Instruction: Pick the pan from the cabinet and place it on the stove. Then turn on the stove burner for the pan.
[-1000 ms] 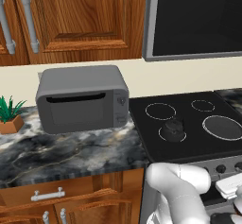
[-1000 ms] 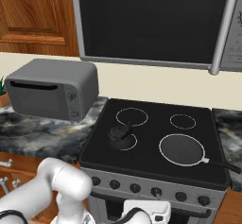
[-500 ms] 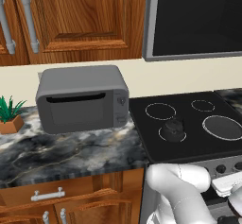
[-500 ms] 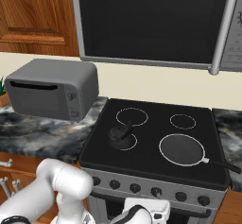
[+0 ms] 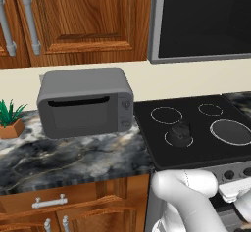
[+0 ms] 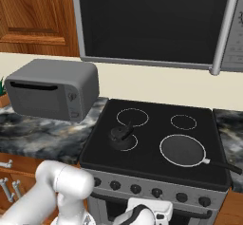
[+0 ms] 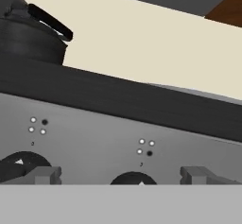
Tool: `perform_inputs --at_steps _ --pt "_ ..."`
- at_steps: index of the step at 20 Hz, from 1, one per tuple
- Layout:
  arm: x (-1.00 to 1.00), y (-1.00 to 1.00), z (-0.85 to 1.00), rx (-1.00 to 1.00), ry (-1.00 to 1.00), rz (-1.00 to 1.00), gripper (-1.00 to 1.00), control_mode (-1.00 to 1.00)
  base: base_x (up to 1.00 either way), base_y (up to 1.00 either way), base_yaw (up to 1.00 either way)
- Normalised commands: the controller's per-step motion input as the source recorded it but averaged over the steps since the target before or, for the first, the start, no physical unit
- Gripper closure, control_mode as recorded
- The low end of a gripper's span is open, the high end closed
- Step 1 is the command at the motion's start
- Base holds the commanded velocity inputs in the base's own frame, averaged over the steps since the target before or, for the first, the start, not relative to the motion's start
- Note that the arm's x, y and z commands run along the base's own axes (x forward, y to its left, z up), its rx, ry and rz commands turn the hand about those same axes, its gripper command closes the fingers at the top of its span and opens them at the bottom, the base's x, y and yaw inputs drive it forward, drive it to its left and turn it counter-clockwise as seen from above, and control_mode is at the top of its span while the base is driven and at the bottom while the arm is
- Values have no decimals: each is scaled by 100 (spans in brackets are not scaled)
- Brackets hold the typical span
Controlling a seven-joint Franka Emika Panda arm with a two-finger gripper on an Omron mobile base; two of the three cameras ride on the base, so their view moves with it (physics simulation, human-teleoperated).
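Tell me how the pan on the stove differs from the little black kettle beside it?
The pan is wide and flat, filling the largest ring; the kettle is smaller, rounded and taller. The pan's long thin handle sticks sideways past the stove edge; the kettle's handle arches over its top. Both are dark and sit on the cooktop.

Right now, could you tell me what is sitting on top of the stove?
On the stove the pan covers the largest ring, handle pointing right. A small dark kettle sits on the front-left ring. The glass beneath both is hidden.
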Motion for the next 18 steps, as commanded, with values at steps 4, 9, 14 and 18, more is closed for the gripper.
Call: perform_inputs --at_steps 4,9,14,18 --pt "4 -12 -23 0 0 0 -100 -100 0 0 0" --pt "4 -12 -17 0 0 0 -100 -100 0 0 0" --pt "5 -10 -14 0 0 0 -100 -100 0 0 0" --pt "4 -2 -8 0 0 0 -100 -100 0 0 0"
